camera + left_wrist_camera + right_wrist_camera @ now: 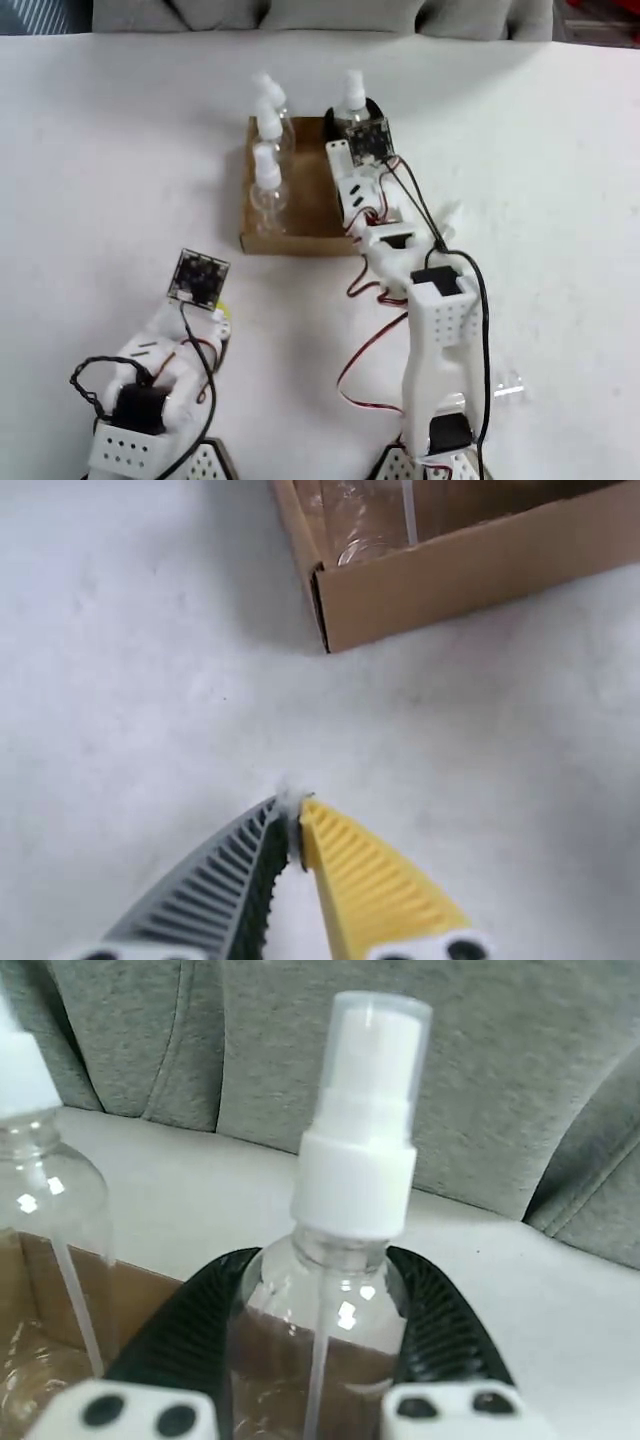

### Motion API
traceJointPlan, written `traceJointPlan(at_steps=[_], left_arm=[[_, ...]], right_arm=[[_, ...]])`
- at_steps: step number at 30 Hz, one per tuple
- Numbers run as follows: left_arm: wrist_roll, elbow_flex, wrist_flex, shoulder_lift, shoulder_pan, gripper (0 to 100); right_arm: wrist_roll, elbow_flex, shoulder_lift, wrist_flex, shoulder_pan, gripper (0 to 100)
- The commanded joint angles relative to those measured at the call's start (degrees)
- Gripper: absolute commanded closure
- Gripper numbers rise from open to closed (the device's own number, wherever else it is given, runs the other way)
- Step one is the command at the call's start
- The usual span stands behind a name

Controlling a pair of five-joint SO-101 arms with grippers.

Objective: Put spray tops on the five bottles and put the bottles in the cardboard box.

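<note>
You've got a brown cardboard box (315,190), a white table (120,150) and a clear bottle (330,1305) with a white spray top (355,1175). Your left gripper (297,815) is ribbed grey and yellow; your right gripper (320,1260), ribbed black.

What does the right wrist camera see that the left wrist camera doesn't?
Right wrist view: the right gripper, its black fingers clamped around a clear bottle that wears a white spray top, with grey cushions behind.

Left wrist view: the left gripper, one finger grey and one yellow, shut with nothing between them, above the table.

Both: the cardboard box, the white table, and boxed bottles of clear plastic.
</note>
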Motion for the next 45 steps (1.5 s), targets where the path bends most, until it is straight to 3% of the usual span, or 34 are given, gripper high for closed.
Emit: traceJointPlan(at_steps=[1,11,19,35,41,45], left_arm=[[-0.4,-0.1,-2.0,0.0,-0.7,98],[-0.4,-0.1,-2.0,0.0,-0.7,98],[-0.4,-0.1,-2.0,0.0,-0.7,98],[-0.4,-0.1,-2.0,0.0,-0.7,98],[-0.4,-0.1,-2.0,0.0,-0.7,98],[-0.4,-0.1,-2.0,0.0,-0.7,98]], right_arm=[[1.1,0.6,-1.1,1.7,0.0,98.3],[2.2,0.6,-1.1,1.9,-0.2,97.2],[2.2,2.3,-1.6,3.4,-0.9,77.2],[2.2,2.1,-3.0,3.0,-1.1,76.3],[2.2,4.5,-7.0,3.4,-1.2,65.9],[2.2,4.7,-7.3,3.4,-2.0,65.4]])
